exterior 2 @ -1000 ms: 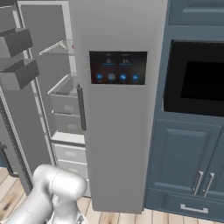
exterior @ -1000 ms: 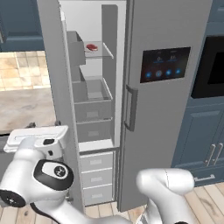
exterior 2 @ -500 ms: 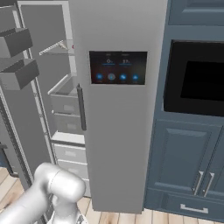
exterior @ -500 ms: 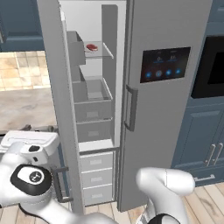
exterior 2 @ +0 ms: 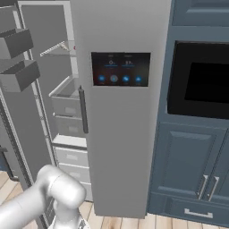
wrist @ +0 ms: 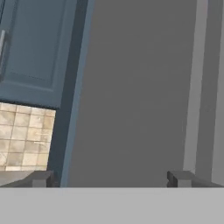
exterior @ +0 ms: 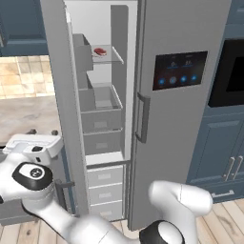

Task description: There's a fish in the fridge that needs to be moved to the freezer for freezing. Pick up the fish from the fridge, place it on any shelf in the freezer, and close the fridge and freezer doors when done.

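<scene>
We see the freezer (exterior: 102,119) open, a red item (exterior: 99,51) on its glass shelf; fridge door (exterior 2: 123,134) shut. Hand view adds the claw (wrist: 109,178), spread wide, empty, facing a grey panel (wrist: 135,87).

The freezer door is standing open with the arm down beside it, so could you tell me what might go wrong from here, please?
The open gripper faces a flat grey panel at close range, so a push could skid off the surface. The freezer door stands wide open beside the arm; swinging it shut carelessly could trap the arm. The red item rests near the glass shelf's back; a slam might shift it.
</scene>
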You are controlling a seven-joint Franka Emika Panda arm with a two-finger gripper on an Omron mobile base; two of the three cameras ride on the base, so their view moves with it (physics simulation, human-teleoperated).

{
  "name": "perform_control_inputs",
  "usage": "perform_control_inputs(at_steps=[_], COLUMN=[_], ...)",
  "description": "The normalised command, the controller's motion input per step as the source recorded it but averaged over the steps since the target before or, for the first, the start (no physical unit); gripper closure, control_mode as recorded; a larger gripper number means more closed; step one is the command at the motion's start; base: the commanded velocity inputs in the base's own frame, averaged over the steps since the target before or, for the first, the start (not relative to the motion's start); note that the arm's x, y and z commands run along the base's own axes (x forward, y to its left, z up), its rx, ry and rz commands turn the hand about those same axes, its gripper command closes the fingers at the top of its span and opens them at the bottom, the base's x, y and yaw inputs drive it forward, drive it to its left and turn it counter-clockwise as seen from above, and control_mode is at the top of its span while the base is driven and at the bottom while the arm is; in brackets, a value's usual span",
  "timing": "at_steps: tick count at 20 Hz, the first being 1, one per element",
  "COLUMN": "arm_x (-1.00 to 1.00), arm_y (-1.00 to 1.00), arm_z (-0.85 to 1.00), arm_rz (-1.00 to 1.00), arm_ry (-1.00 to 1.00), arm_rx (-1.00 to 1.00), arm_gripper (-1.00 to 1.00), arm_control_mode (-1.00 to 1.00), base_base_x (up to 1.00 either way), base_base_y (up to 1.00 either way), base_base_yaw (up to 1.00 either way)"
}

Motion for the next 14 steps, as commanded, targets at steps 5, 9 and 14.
perform_control_inputs(at_steps=[5, 9, 14], arm_x=[0.73, 0.64, 0.29], arm_y=[-0.02, -0.18, -0.45], arm_z=[-0.47, -0.28, -0.05], arm_rz=[0.0, 0.0, 0.0], arm_ry=[0.0, 0.0, 0.0], arm_rx=[0.0, 0.0, 0.0], arm_gripper=[-1.0, -1.0, -1.0], arm_control_mode=[-1.0, -1.0, -1.0], base_base_x=[0.0, 0.0, 0.0], base_base_y=[0.0, 0.0, 0.0], base_base_yaw=[0.0, 0.0, 0.0])
